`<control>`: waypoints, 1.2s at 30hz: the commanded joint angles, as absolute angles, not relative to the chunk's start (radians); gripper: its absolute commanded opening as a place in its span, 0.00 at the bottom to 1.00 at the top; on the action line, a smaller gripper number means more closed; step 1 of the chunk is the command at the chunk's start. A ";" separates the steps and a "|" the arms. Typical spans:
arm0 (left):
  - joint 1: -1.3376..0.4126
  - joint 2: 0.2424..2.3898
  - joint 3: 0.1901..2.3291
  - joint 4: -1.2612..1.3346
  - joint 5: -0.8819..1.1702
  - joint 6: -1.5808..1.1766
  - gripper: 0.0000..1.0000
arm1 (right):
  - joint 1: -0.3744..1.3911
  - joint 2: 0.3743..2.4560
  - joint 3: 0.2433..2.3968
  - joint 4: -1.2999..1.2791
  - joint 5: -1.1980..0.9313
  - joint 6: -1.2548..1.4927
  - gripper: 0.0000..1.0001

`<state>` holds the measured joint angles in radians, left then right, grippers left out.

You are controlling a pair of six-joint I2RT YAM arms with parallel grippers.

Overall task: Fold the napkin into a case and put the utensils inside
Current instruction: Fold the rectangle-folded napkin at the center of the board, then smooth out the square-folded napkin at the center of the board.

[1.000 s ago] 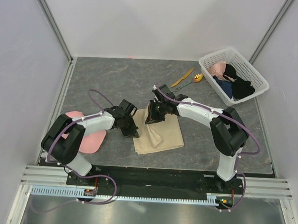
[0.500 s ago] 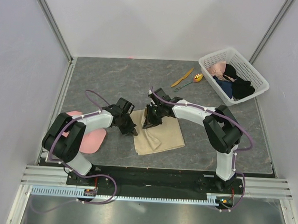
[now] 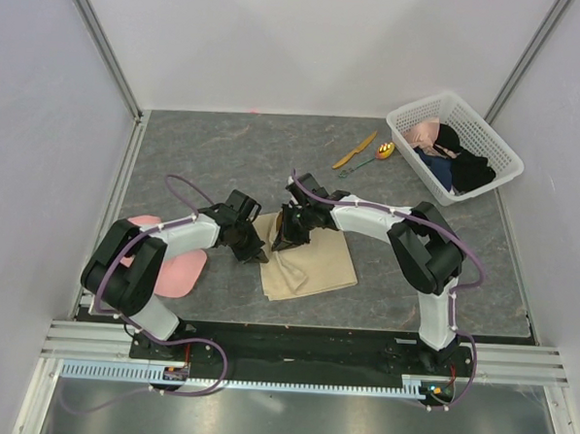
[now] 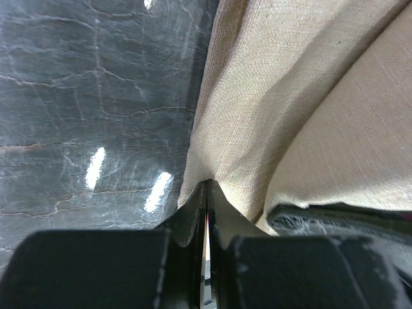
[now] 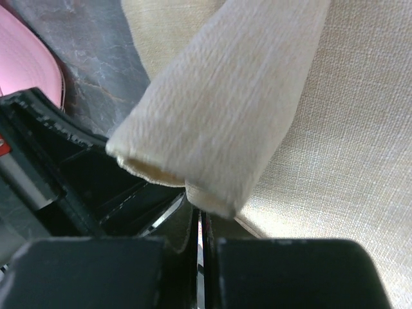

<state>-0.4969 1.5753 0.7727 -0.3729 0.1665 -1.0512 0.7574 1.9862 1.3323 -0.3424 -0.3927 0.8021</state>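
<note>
- Right gripper [image 3: 289, 239] has slid left across the napkin [image 3: 317, 265] over the last second and now sits near the middle of its left side, closer to the left gripper [image 3: 254, 251]. The left gripper has barely shifted.
- Napkin: beige cloth lying flat on the dark table [image 3: 225, 155] between the two arms, with a fold along its left part lifted.
- Left gripper: at the napkin's left edge. In the left wrist view the gripper [image 4: 207, 190] has its jaws pressed together, with the napkin [image 4: 270, 109] edge pinched at the tips.
- Right gripper: in the right wrist view the gripper [image 5: 198, 215] has its jaws nearly closed, clamped on a rolled fold of the napkin [image 5: 219, 109] that curls up over the flat cloth.
- That view also shows a black gripper body just left of the fold, close to touching it.
- Knife [image 3: 355, 151]: orange, on the table well beyond the napkin's far-right corner, clear of the cloth.
- Spoon [image 3: 369, 160]: yellow-orange bowl and green handle, just right of the knife, also well apart from the napkin.
- Neither utensil is on or in the napkin.
- White basket [image 3: 424, 103]: far right of the napkin, past the utensils, holding dark and pink clothes.
- Pink cap [image 3: 182, 273]: left of the napkin, beside the left arm, and seen in the right wrist view [image 5: 26, 58] beyond the fold.
</note>
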 commanded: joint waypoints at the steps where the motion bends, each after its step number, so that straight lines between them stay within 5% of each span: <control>1: -0.500 1.572 0.746 -0.411 0.107 -1.039 0.06 | 0.764 2.014 1.362 -0.299 -0.413 0.838 0.00; 6: -0.500 1.548 0.749 -0.423 0.104 -1.031 0.06 | 0.764 2.036 1.370 -0.298 -0.419 0.831 0.00; 17: -0.434 1.295 0.758 -0.583 0.075 -1.000 0.16 | 0.747 1.985 1.442 -0.357 -0.524 0.692 0.42; 24: -0.361 1.271 0.876 -0.612 0.110 -0.859 0.27 | 0.707 1.887 1.439 -0.417 -0.578 0.650 0.53; 29: -0.359 1.420 0.988 -0.598 0.153 -0.824 0.24 | 0.690 1.859 1.358 -0.422 -0.591 0.603 0.51; 36: -0.348 1.615 1.101 -0.574 0.144 -0.799 0.21 | 0.739 1.861 1.258 -0.296 -0.649 0.692 0.28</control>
